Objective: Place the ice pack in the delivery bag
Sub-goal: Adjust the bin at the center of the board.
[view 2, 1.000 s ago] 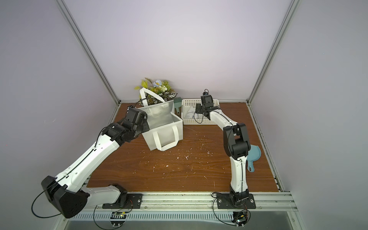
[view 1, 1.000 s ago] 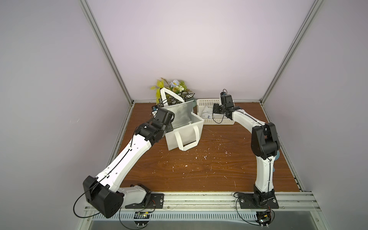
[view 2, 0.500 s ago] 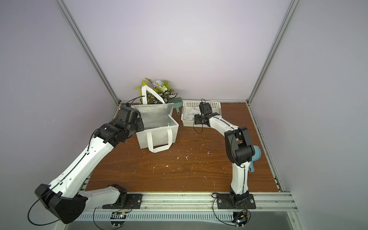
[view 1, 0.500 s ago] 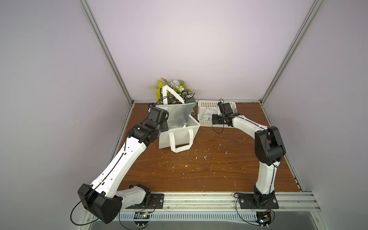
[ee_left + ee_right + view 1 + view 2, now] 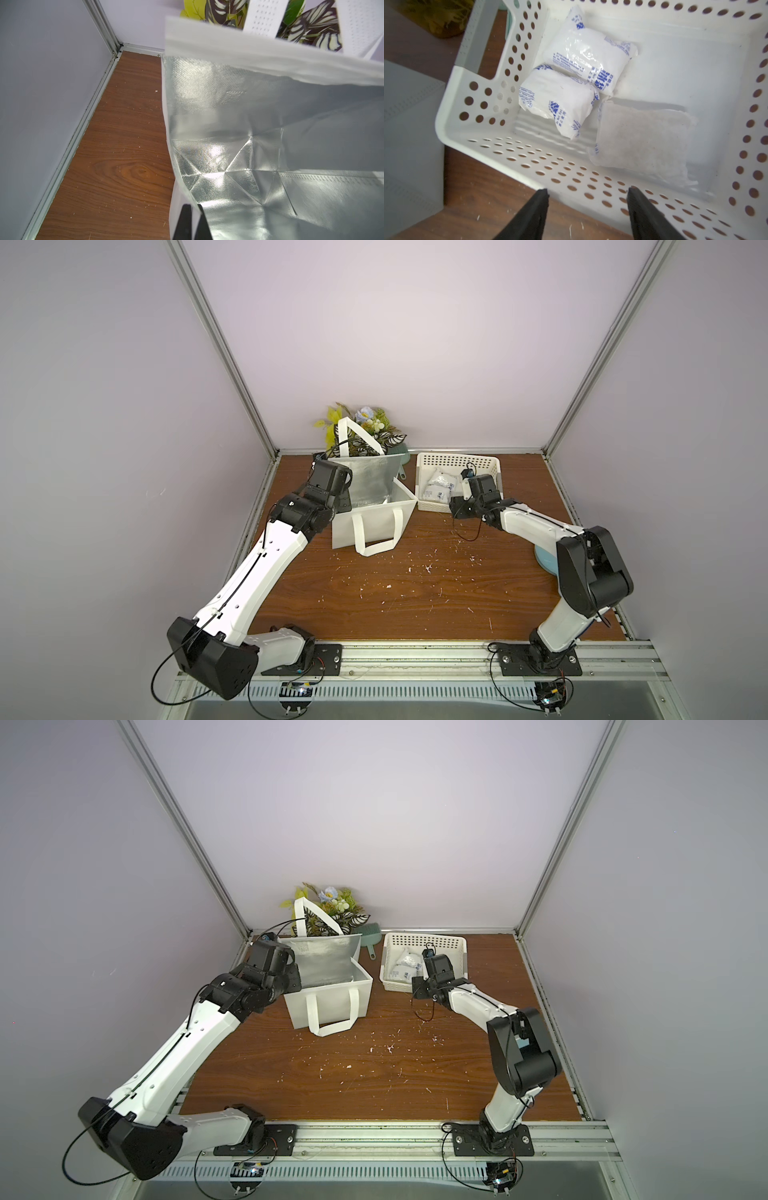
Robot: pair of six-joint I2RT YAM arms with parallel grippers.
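Basket wall (image 5: pixel 571 176) — fronting ice pack (image 5: pixel 556 106), plant (image 5: pixel 365 427) nearby

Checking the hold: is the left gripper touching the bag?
Touching. The left wrist view shows the left gripper shut on the bag, with the side wall's rim pinched between its jaws.
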